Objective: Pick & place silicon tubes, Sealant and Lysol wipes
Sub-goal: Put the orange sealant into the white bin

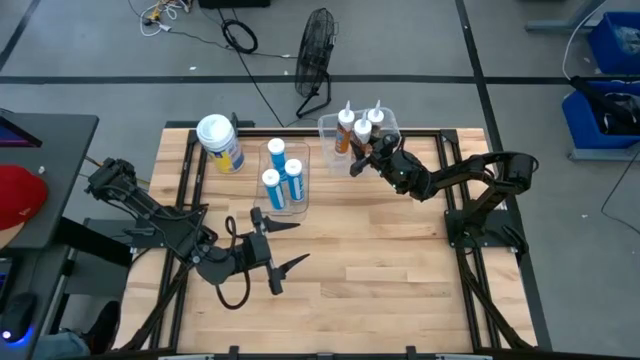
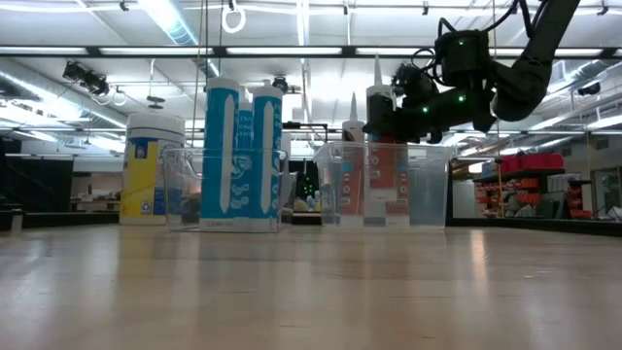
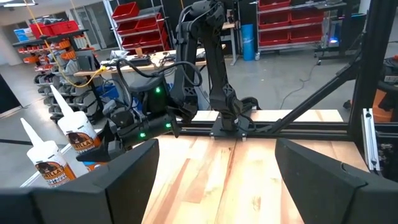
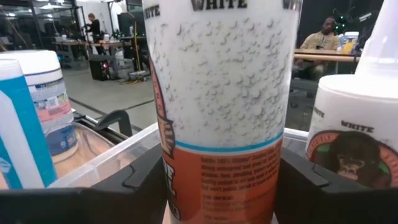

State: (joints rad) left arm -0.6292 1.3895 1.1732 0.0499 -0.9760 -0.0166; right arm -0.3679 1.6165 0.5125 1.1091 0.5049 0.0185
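Sorting looked nearly done: right gripper (image 1: 362,160) clasped a sealant tube (image 4: 224,106) in the upper-centre bin (image 1: 392,122), left gripper (image 1: 283,246) open, empty

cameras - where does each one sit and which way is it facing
High view: overhead, looking straight down; both arms, left gripper open.
Low view: table height, looking across at the bins; right gripper above.
Left wrist view: looks past its own fingers toward the right arm.
Right wrist view: its fingers flank a sealant tube.
Shared: that sealant tube shows in all four.
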